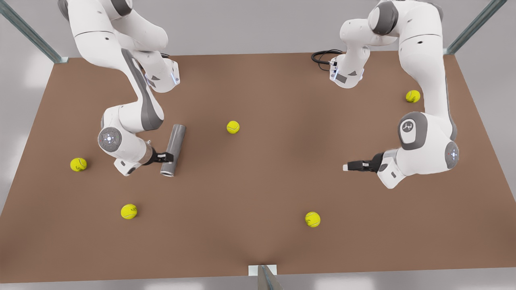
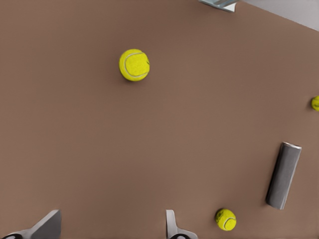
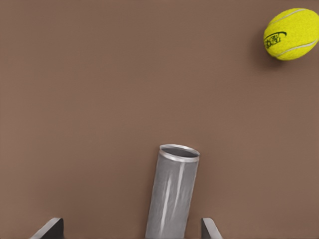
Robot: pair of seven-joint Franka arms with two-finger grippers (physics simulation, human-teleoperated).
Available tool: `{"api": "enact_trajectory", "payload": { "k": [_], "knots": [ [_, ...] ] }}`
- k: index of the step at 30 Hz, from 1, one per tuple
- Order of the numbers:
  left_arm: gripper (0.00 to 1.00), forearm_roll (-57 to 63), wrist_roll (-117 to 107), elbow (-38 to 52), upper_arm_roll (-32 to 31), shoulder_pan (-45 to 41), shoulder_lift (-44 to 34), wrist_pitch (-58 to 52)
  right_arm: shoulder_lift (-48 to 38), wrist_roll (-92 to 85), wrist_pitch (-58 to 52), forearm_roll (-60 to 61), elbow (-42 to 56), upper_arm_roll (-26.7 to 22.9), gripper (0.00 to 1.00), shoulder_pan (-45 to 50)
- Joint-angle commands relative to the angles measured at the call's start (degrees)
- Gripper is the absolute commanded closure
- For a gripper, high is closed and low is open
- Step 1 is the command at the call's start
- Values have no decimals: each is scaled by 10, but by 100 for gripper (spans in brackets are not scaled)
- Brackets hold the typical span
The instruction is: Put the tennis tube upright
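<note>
On the front view's left, the tennis tube [image 1: 173, 150] is lying flat on the table [image 1: 282, 173], its length crossing between the right gripper [image 1: 167, 157]'s spread fingers. Well apart, the left gripper [image 1: 350, 166] is waiting, fingers apart.

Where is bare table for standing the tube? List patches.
Widest: the brown table's middle, between the slim dark-grey tennis tube, straddled by the open right gripper, and the waiting open left gripper. Crowded: front view's left, around two yellow-green tennis balls.
</note>
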Motion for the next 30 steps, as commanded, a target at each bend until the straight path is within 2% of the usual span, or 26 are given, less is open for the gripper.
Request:
{"api": "enact_trajectory", "payload": {
  "k": [1, 3, 6, 9, 15, 20, 26, 30],
  "knots": [
    [0, -11, 0, 0, 0, 0, 0, 0, -2, 0, 3, 0, -7, 1, 0, -7],
    [0, -10, -1, 0, 0, 2, -1, -3, -19, -32, -30, -2, -27, 1, 0, -25],
    [0, -6, -1, -1, 0, -2, 1, -9, -8, -59, 47, -10, -67, 1, 0, -15],
    [0, 7, -1, -4, 0, -2, 1, -9, 9, -58, 68, -10, -76, 2, 0, -1],
    [0, -7, 5, -6, -1, 23, 22, -21, -35, 17, 124, -10, -173, 14, 0, 4],
    [0, -5, 11, -7, -1, 26, 37, -27, -25, 48, 164, -10, -193, 14, 0, 2],
    [0, -4, 25, 4, 3, 76, 37, -52, -8, 41, 202, -11, -205, 13, 0, -2],
    [0, -8, 25, 26, 0, 90, 69, -33, 1, 43, 212, -10, -206, 13, 0, -2]
  ]
}}
